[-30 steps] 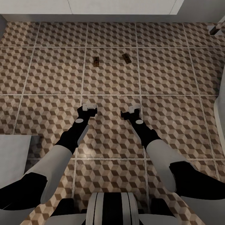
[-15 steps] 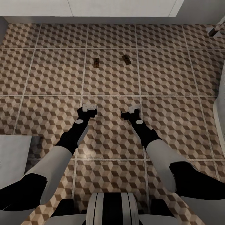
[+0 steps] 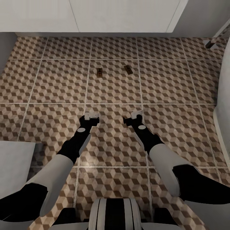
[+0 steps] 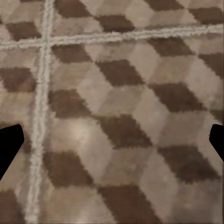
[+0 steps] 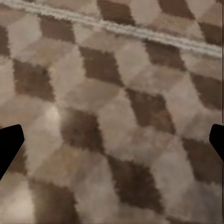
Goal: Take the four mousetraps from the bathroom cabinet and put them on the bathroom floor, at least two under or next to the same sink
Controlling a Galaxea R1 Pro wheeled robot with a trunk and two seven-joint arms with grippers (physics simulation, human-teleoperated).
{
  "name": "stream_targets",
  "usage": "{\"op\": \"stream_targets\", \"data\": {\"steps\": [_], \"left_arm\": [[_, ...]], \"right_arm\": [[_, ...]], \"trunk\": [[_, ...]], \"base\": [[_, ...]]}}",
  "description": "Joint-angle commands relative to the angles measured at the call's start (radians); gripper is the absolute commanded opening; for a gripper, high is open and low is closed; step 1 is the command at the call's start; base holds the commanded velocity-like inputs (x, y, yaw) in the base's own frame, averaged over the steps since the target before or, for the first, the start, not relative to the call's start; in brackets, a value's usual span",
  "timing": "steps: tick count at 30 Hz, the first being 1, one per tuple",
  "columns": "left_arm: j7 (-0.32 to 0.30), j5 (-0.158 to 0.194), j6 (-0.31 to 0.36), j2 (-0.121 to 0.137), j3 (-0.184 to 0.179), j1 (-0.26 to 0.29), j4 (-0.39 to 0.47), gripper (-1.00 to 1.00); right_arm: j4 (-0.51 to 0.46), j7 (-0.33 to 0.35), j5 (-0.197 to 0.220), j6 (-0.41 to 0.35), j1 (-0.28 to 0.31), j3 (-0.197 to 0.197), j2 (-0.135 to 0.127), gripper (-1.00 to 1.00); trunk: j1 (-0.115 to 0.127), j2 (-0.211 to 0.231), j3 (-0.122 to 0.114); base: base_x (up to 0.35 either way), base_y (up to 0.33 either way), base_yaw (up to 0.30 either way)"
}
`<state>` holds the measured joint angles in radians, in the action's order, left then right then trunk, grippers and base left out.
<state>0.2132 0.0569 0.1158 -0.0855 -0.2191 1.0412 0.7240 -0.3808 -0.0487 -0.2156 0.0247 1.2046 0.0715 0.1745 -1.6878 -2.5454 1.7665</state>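
Two mousetraps lie flat on the bathroom floor (image 3: 57, 86), the left one (image 3: 100, 72) and the right one (image 3: 128, 69) a short way apart on the same cube-pattern tile. They rest just in front of the long white sink unit (image 3: 121, 16) along the far wall. My left gripper (image 3: 91, 115) and right gripper (image 3: 136, 114) hover over the tiles well short of the traps. Both are open with nothing between the fingers, as the left wrist view (image 4: 112, 144) and the right wrist view (image 5: 112, 142) confirm over bare tile. The cabinet is in view.
A white curved bathtub edge (image 3: 223, 95) runs down the right side, with a chrome fitting (image 3: 211, 43) beyond it. A pale square fixture (image 3: 12, 166) stands at my near left. Open tiles stretch between my grippers and the traps.
The whole picture has shifted: the floor and traps sit lower in view and more of the white unit shows, so the camera moved. Both arms hold the same pose, and the traps stay put.
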Motion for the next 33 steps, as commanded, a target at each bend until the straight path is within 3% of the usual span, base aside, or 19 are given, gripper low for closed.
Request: {"op": "stream_targets", "data": {"steps": [1, 28, 33], "left_arm": [[0.008, 0.006, 0.005, 0.001, -0.005, -0.009, 0.001, 1.00], [0.006, 0.004, 0.000, 0.029, -0.003, -0.151, -0.012, 1.00], [0.005, 0.005, -0.042, 0.030, -0.003, -0.171, -0.018, 1.00]], "right_arm": [[0.009, -0.005, -0.009, 0.008, 0.001, 0.002, 0.000, 1.00], [0.187, -0.005, -0.008, 0.167, 0.001, 0.002, 0.000, 1.00], [0.267, -0.005, -0.008, 0.223, 0.001, 0.002, -0.015, 1.00]], "trunk": [[0.001, 0.000, -0.004], [0.013, 0.006, -0.108], [0.015, 0.008, -0.127]], "base": [[0.000, 0.000, 0.000], [0.000, 0.000, 0.000], [0.000, 0.000, 0.000]]}}
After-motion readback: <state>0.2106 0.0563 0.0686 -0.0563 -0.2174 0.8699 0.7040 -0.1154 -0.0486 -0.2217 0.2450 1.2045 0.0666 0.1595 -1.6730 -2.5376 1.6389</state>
